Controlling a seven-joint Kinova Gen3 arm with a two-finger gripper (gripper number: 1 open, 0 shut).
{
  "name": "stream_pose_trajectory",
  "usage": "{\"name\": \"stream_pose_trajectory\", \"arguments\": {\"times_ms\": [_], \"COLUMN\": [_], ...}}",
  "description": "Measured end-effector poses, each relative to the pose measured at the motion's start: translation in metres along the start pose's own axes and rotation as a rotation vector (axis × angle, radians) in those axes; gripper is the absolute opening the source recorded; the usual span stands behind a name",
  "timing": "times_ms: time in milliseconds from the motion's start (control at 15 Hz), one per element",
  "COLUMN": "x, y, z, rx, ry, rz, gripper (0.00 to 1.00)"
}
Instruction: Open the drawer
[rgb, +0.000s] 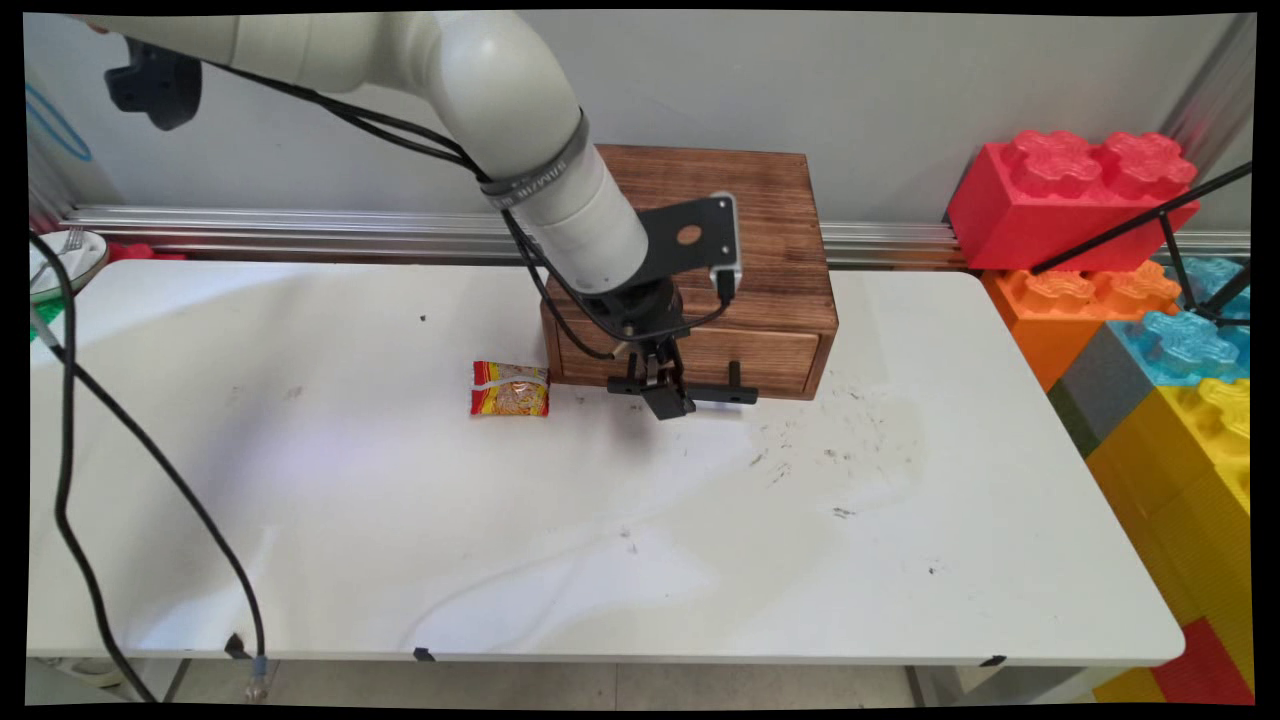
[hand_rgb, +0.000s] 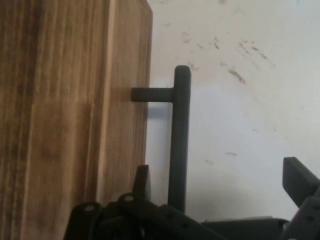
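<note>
Pincer (hand_rgb: 220, 187) agape astride one handle (hand_rgb: 179, 140)

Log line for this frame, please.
black two-finger gripper: open, straddling black bar handle | brown wooden drawer box: shut | red-yellow snack packet: left

No lettering can be read with certainty. A grey band (rgb: 540, 180) around the arm carries small print, too fine to make out, and the red-and-yellow snack packet (rgb: 510, 388) on the tabletop (rgb: 600, 520) shows illegible printing.
</note>
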Motion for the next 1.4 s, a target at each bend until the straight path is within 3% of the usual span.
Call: {"name": "stream_pose_trajectory", "arguments": {"times_ms": [1400], "x": [-0.002], "y": [-0.009], "z": [0.062], "rx": [-0.052], "ry": [-0.047], "rz": [0.036], "gripper": [1.00]}}
